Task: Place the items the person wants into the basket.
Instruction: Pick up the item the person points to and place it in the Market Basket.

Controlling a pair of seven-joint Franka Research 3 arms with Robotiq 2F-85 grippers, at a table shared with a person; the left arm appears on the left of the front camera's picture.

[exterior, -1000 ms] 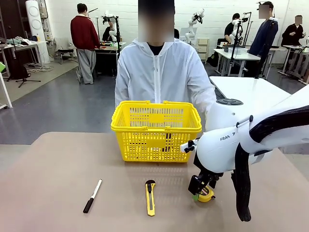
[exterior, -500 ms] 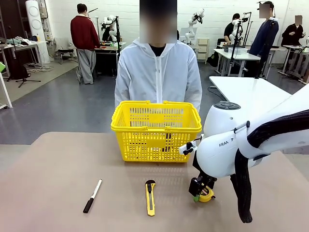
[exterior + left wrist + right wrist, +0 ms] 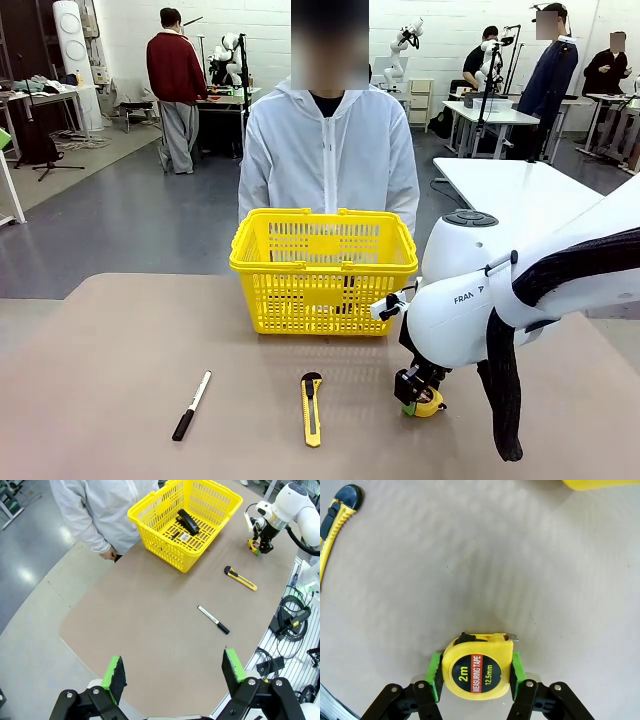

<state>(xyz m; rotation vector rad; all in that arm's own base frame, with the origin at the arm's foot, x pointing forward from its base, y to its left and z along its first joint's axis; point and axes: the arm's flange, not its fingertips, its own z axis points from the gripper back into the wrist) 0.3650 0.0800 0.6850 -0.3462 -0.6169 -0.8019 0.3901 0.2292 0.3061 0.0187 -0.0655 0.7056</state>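
The yellow-and-black tape measure point(image 3: 477, 667) sits between the green pads point(image 3: 436, 670) of my right gripper point(image 3: 476, 672), which is shut on it. In the front view the tape measure point(image 3: 429, 404) is at table level under the right gripper point(image 3: 415, 390), right of and nearer than the yellow basket point(image 3: 323, 265). In the left wrist view a black object point(image 3: 187, 521) lies inside the basket point(image 3: 150, 517); it is not the pen. The person point(image 3: 328, 150) in white stands behind the basket. My left gripper point(image 3: 173, 670) hangs open high above the table, holding nothing.
A yellow utility knife point(image 3: 312, 408) lies left of the tape measure, and a black-and-white marker point(image 3: 191, 405) lies further left. In the right wrist view the knife point(image 3: 335, 515) shows at the top left. Bare tabletop spreads around them.
My right gripper has closed on the tape measure. The right arm shifted slightly, and the person's arm drew back from beside the basket.
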